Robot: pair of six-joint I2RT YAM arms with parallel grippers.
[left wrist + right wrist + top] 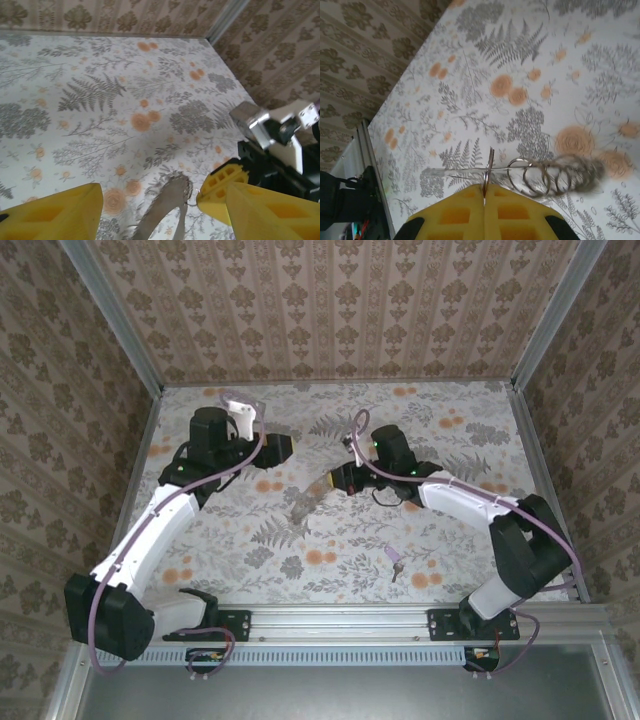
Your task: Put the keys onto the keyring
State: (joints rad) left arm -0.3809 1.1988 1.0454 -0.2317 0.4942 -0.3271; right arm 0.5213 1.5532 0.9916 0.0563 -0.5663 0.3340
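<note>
One relation decides the coming move. The key lies flat on the table in the lower right of the top view, close to the front rail. Both grippers sit up in the middle of the frame, so the key is down and to the right of each. Its long axis runs roughly top to bottom in that view, leaning a little. The purple-pink head seems to be at the upper end (it is too small there to be sure).

The right gripper is the nearer of the two, but its fingers are pressed together on the keyring. In the right wrist view they pinch one loop at the tips, and the rest trails off to the right as blurred, overlapping rings. From above, the keyring hangs as a grey smear toward the lower left of that gripper.

The left gripper stands farther from the key, with its fingers apart and nothing clamped. In the left wrist view the keyring's blur shows low in the frame between its yellow fingers, and I cannot tell whether it touches them.

My judgement is that the free left gripper would take the keyring from the right one, leaving that nearer gripper free for the key. The key is not yet threaded.
</note>
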